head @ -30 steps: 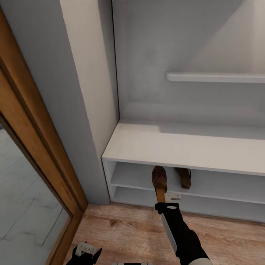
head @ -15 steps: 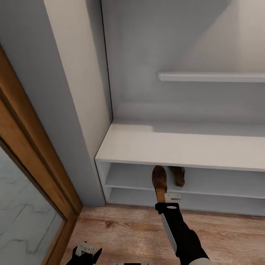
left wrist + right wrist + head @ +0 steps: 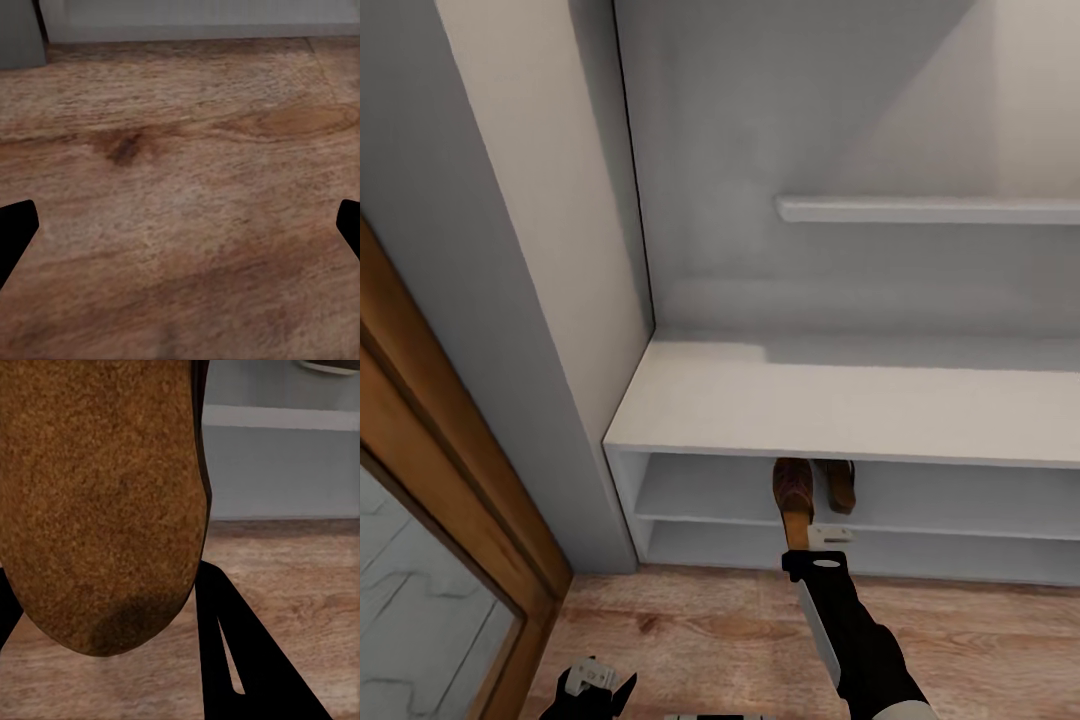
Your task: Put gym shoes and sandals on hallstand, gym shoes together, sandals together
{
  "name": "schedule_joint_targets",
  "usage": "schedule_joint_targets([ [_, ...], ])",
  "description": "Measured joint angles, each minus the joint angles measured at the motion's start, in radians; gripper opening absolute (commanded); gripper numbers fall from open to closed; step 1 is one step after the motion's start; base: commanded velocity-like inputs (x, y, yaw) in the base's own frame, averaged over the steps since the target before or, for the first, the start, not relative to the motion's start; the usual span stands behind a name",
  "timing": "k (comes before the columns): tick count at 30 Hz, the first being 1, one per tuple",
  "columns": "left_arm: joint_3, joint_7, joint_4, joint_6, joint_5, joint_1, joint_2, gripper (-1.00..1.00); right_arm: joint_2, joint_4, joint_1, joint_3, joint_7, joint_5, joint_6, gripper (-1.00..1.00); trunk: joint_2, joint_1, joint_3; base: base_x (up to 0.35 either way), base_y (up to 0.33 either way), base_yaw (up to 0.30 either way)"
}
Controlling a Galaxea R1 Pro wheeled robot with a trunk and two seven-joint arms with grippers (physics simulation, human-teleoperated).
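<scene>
My right gripper (image 3: 812,540) is shut on the heel of a dark brown sandal (image 3: 793,490). Its toe reaches under the flat top of the pale hallstand (image 3: 860,400), at the upper tier. The second sandal (image 3: 840,483) lies on that tier just to the right, close beside it. In the right wrist view the held sandal's tan surface (image 3: 97,495) looms close, with a black finger (image 3: 240,660) beside it. My left gripper (image 3: 595,685) hangs open and empty low over the corridor floor (image 3: 180,187). The gym shoes are out of view.
A wall shelf (image 3: 920,208) juts out above the hallstand. A grey-white wall column (image 3: 530,300) and a wooden door frame (image 3: 450,480) stand close on the left. Wood-plank floor (image 3: 690,620) runs in front of the rack.
The whole view has shifted as the robot moved in on the hallstand. The held sandal's toe now sits further under the top, nearer the resting sandal. Both grippers keep their states.
</scene>
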Motion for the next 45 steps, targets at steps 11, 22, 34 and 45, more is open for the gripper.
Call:
schedule_joint_targets([
  [11, 0.0, 0.0, 0.0, 0.0, 0.0, 0.0, 0.0, 1.0, 0.0, 0.0, 0.0, 0.0, 0.0, 0.0, 0.0, -1.0, 0.0, 0.0, 0.0, 0.152, 0.0, 0.0],
  [22, 0.0, 0.0, 0.0, 0.0, 0.0, 0.0, 0.0, 1.0, 0.0, 0.0, 0.0, -0.001, 0.0, 0.0, 0.0, -1.0, 0.0, 0.0, 0.0, 0.091, -0.02, 0.0],
  [34, -0.001, 0.0, 0.0, 0.0, 0.0, 0.0, 0.0, 1.0, 0.0, 0.0, 0.0, -0.002, 0.0, 0.0, 0.0, -1.0, 0.0, 0.0, 0.0, 0.058, -0.033, 0.0],
  [45, 0.0, 0.001, 0.0, 0.0, 0.0, 0.0, 0.0, 1.0, 0.0, 0.0, 0.0, -0.002, 0.0, 0.0, 0.0, -1.0, 0.0, 0.0, 0.0, 0.128, 0.0, 0.0],
])
